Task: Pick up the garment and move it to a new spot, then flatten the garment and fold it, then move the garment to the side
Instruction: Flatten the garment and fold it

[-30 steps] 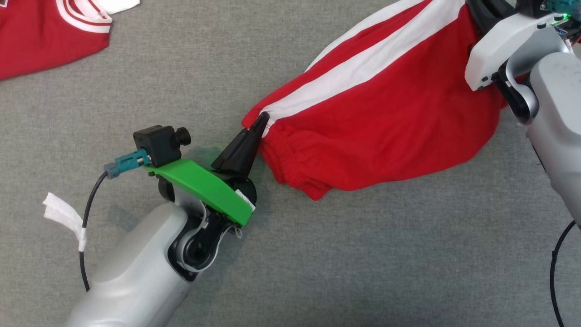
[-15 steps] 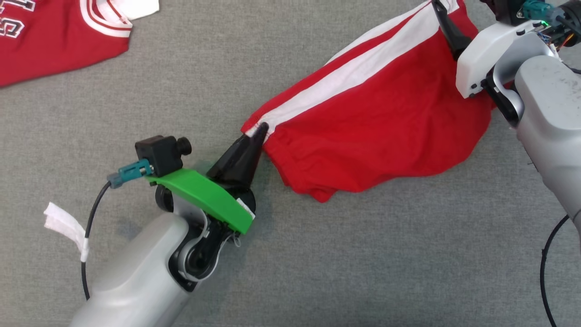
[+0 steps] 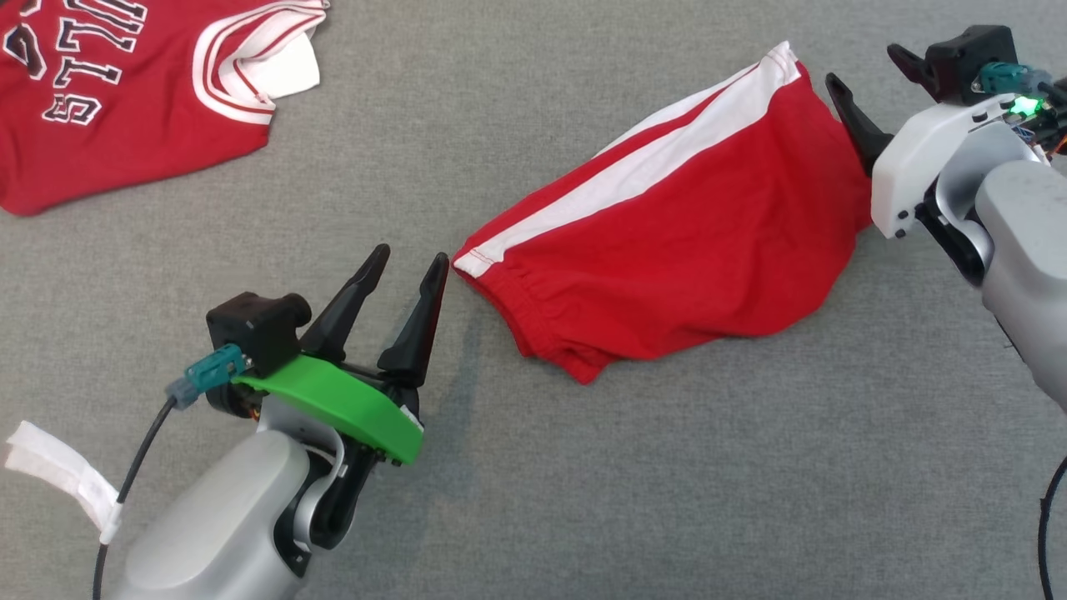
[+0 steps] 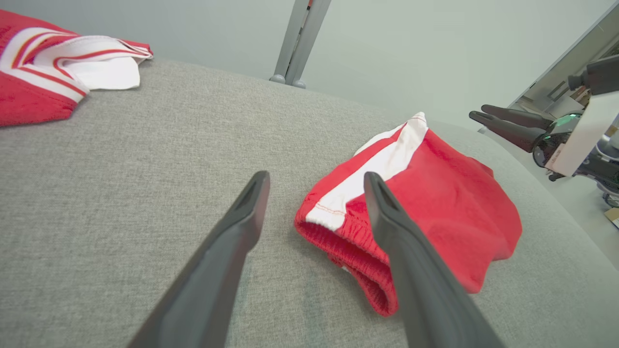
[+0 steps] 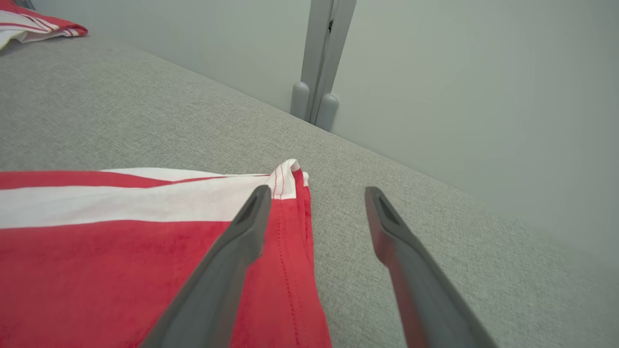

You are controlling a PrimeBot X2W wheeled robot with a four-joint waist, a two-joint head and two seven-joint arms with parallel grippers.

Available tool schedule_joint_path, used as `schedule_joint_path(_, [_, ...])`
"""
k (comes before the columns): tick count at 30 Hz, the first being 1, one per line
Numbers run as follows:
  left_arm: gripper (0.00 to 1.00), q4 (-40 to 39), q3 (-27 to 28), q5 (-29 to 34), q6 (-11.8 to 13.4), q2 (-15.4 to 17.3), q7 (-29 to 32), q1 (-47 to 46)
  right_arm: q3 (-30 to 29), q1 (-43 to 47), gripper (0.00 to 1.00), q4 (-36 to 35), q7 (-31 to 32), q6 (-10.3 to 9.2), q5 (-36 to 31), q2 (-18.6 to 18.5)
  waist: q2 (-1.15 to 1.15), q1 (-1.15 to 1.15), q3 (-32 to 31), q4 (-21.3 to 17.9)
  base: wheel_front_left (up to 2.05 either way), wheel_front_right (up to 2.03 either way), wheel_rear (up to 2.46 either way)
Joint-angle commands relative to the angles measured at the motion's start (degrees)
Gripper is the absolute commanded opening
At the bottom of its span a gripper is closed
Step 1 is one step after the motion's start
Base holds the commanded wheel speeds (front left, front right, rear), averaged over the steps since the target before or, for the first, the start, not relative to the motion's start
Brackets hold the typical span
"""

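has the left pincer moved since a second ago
yes: the left pincer has let go of the waistband corner of the red shorts and backed off left, toward the red jersey, jaws open.

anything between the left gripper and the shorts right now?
Nothing. Just a narrow strip of bare grey table cover separates the open left gripper from the waistband corner of the shorts, seen in the head view.

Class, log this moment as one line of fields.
left pincer: open, beside shorts | right pincer: open, at shorts' edge | shorts: unheld, on table | jersey: far left
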Motion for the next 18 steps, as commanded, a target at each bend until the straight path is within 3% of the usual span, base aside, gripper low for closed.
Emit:
schedule_joint_path(1, [1.0,-0.16,0.65,1.18,0.78,0.51,-0.27,1.29,0.6,1.32,1.0,-0.13,0.64,-0.08,1.17,-0.83,0.0,0.0,-1.97,-0.14,0.0,0.0,0.0])
schedule_joint_path(10, [1.0,-1.76,9.28,9.26,3.44,-2.09,-0.5,5.35,2.55,5.36,1.0,0.46,3.78,-0.08,7.33,-3.24,0.0,0.0,-1.26,0.74,0.0,0.0,0.0])
schedule_joint_path(18, [1.0,-0.25,20.02,13.85,0.95,-8.09,-0.52,11.08,2.21,8.64,1.0,2.75,5.83,-0.08,12.85,-1.38,0.0,0.0,-0.22,1.63,0.0,0.0,0.0])
